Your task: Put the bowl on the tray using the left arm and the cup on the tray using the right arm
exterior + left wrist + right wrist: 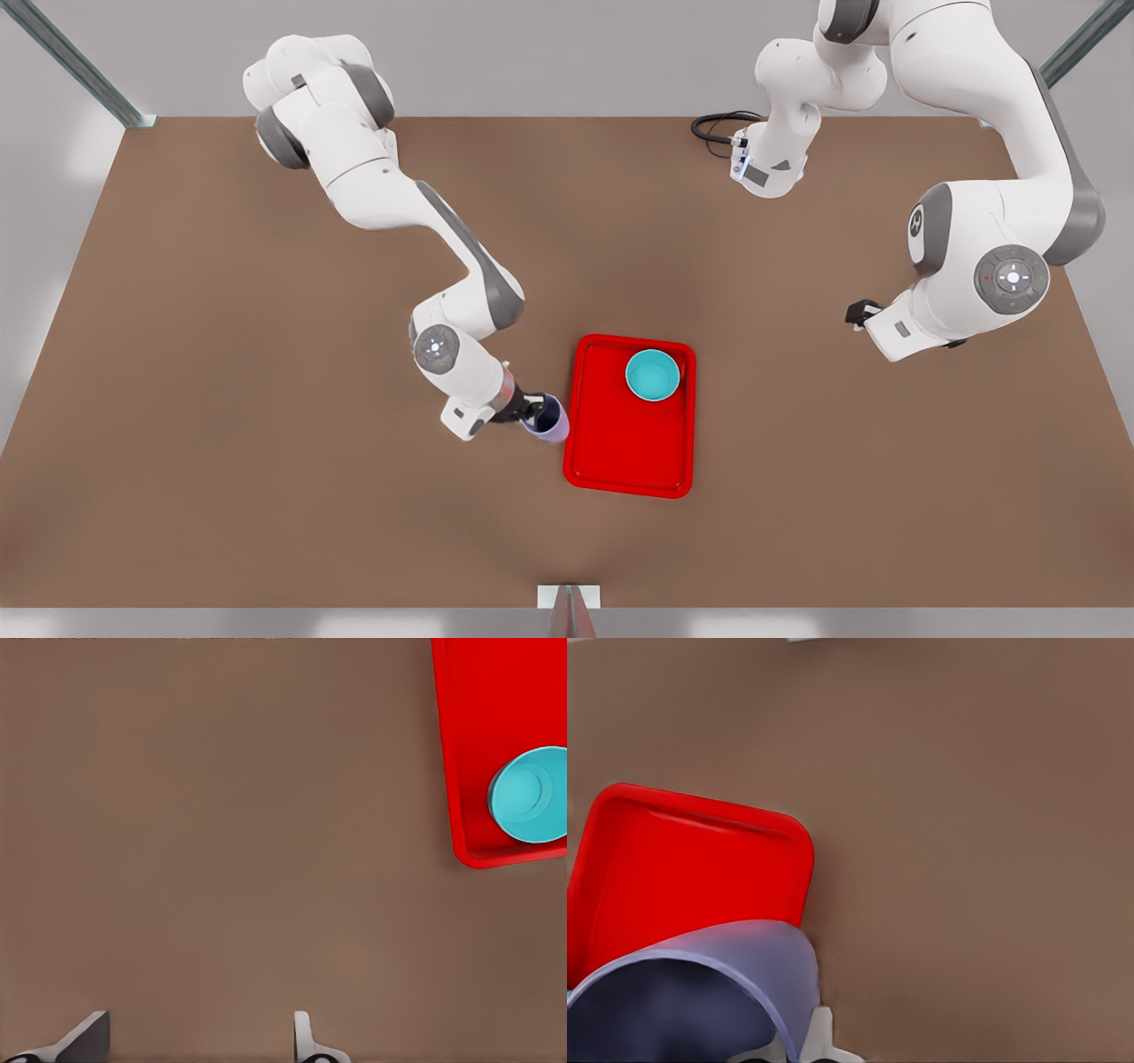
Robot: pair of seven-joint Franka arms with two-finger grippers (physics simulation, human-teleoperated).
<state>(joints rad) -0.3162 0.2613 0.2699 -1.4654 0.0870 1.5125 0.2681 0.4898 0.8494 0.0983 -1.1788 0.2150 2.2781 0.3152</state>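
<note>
The teal bowl (pixel 653 374) (pixel 532 796) sits inside the red tray (pixel 620 443) (pixel 496 709) (pixel 682 868), near one of its corners. My left gripper (pixel 859 312) (pixel 199 1047) is on the arm at the front view's right, well off to the tray's side over bare table, open and holding nothing. My right gripper (pixel 532 412), on the arm at the front view's left, is shut on the lavender cup (pixel 551 420) (pixel 700 992). The cup is tilted and hangs just outside the tray's rim on the front view's left.
A black cable (pixel 718 128) loops on the brown table (pixel 266 399) at the back, by the left arm's base. Metal posts (pixel 80 66) stand at the back corners, and a small bracket (pixel 567 598) marks the front edge.
</note>
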